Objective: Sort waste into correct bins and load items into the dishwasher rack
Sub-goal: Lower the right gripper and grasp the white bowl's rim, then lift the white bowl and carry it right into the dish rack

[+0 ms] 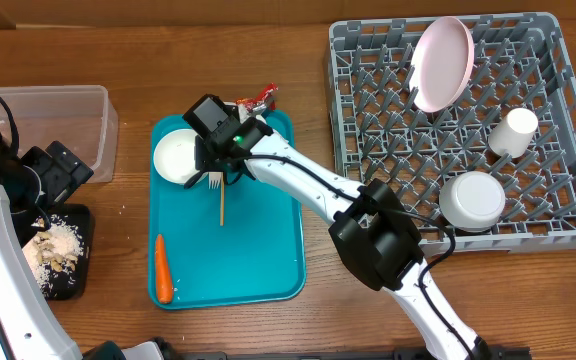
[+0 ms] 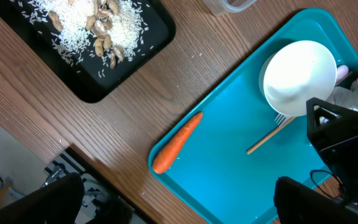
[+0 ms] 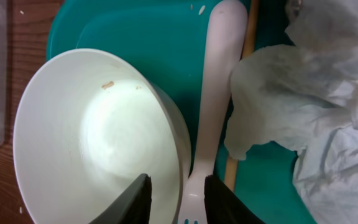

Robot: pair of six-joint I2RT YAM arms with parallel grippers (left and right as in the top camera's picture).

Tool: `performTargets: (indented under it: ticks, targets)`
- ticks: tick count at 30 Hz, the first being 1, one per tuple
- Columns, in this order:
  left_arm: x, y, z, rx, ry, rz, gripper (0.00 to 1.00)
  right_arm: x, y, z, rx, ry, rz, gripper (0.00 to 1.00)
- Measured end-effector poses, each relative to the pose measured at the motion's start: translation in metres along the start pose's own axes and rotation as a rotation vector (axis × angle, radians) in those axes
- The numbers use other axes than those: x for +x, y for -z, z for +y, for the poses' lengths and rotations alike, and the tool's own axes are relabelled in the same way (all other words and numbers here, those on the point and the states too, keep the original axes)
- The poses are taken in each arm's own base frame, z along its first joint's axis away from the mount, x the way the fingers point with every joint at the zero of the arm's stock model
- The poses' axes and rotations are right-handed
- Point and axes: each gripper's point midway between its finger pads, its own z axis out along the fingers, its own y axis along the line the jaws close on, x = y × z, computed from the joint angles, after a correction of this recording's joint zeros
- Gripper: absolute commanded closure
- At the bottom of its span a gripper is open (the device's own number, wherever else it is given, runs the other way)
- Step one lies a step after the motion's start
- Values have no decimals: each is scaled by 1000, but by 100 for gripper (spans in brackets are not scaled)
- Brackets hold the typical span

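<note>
The right gripper (image 3: 178, 186) is hovering over the flat teal plastic tray (image 3: 154, 37), jaws partly open astride the rim of the round white bowl (image 3: 92, 143), gripping nothing yet. Next comes pinching firmly, avoiding the white plastic fork (image 3: 219, 74), then lifting toward the grey pegged dishwasher rack (image 1: 368, 150). The left gripper (image 2: 179, 186) is hanging wide open, empty.

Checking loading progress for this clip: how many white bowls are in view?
2. The first bowl sits upright on the teal tray; the second bowl rests in the dishwasher rack near the cup. Another could be hidden under the right arm.
</note>
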Motion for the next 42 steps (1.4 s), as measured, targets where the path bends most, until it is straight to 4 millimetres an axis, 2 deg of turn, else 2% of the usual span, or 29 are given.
performTargets:
  ticks: [13, 19, 24, 27, 36, 39, 42]
  targets:
    - [0, 0, 0, 0, 0, 0, 0, 2, 0, 2, -3, 5, 2, 69]
    - [0, 0, 0, 0, 0, 0, 0, 5, -8, -1, 5, 5, 10, 69]
    - [0, 0, 0, 0, 0, 0, 0, 5, -10, -1, 5, 3, 9, 82]
    - [0, 0, 0, 0, 0, 1, 0, 5, -10, -1, 3, 3, 7, 95]
    - [0, 0, 0, 0, 0, 0, 0, 7, -10, -3, 2, 1, 24, 96]
    - [0, 0, 0, 0, 0, 0, 0, 9, -8, -10, 14, -11, 57, 96]
    - [0, 0, 0, 0, 0, 1, 0, -1, -1, -22, 27, -40, 72, 96]
